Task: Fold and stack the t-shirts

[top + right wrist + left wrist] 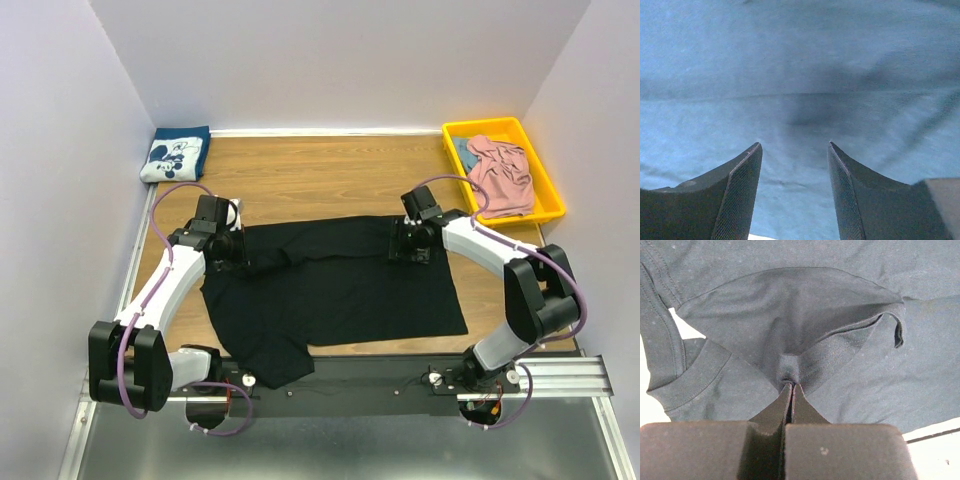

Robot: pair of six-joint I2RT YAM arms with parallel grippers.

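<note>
The large black t-shirt (pixel 340 285) lies spread across the middle of the table, one sleeve hanging over the front edge. My left gripper (pixel 232 247) is shut on a pinch of the black t-shirt (pixel 790 330) at its far left corner, near the collar. My right gripper (pixel 410 245) is open, its fingers (pixel 742 190) pointing down over the black cloth (pixel 800 65) at the shirt's far right edge. The navy t-shirt with the white mouse print (pixel 176 153) lies folded at the back left. The pink t-shirt (pixel 502 175) lies crumpled in the yellow tray.
The yellow tray (pixel 545 165) stands at the back right and also holds a bit of blue cloth (pixel 465 152). White walls close in the left, back and right sides. A metal rail (pixel 560 375) runs along the front edge.
</note>
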